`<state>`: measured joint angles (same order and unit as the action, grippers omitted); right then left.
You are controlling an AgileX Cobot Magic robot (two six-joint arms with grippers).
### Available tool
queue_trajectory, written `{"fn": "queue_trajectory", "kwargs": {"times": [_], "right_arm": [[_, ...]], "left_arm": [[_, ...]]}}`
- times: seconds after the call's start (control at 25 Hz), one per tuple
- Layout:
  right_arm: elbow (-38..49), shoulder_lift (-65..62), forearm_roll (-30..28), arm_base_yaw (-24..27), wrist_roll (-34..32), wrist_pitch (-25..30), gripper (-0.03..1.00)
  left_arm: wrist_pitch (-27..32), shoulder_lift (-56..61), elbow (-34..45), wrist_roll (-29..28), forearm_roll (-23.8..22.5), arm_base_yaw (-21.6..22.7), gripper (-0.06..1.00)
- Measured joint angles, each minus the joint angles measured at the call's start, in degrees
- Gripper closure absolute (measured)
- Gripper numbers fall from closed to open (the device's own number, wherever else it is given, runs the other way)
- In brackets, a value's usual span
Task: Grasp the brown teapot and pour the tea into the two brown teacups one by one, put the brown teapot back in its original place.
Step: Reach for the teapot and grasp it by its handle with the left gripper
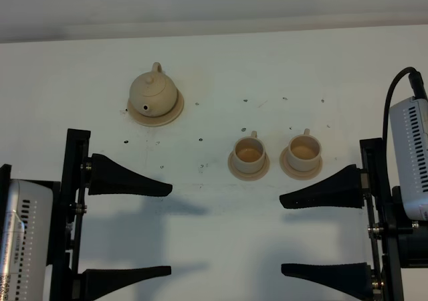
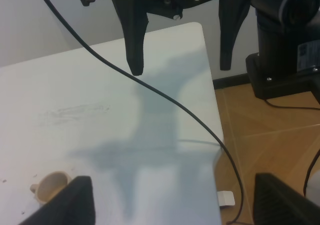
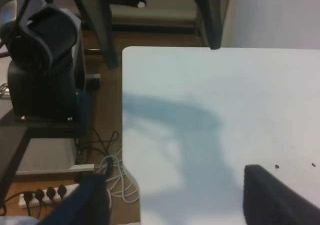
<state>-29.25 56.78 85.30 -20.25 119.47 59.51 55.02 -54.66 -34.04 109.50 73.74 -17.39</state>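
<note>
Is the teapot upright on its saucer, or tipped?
Upright: the brown teapot rests flat on its saucer, with the lid on top.

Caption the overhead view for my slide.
Left gripper and right gripper open; teapot on saucer; left teacup, right teacup on theirs.

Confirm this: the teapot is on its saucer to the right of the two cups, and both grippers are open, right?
No: the exterior high view shows the teapot on its saucer left of the two cups, not right. The left gripper and right gripper are open.
</note>
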Motion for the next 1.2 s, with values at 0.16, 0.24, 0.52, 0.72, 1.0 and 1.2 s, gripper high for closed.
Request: {"fn": "queue_trajectory", "kwargs": {"times": [0.16,0.24,0.52,0.72,1.0,1.2], "right_arm": [[0.0,0.0,0.0,0.0,0.0,0.0,0.38],[0.0,0.0,0.0,0.0,0.0,0.0,0.38],[0.0,0.0,0.0,0.0,0.0,0.0,0.38],[0.0,0.0,0.0,0.0,0.0,0.0,0.38],[0.0,0.0,0.0,0.0,0.0,0.0,0.38],[0.0,0.0,0.1,0.0,0.0,0.0,0.38]], "left_arm": [[0.0,0.0,0.0,-0.1,0.0,0.0,0.88],[0.0,0.0,0.0,-0.1,0.0,0.0,0.88],[0.0,0.0,0.0,-0.1,0.0,0.0,0.88],[0.0,0.0,0.0,-0.1,0.0,0.0,0.88],[0.0,0.0,0.0,-0.1,0.0,0.0,0.88],[0.0,0.0,0.0,-0.1,0.0,0.0,0.88]]}}
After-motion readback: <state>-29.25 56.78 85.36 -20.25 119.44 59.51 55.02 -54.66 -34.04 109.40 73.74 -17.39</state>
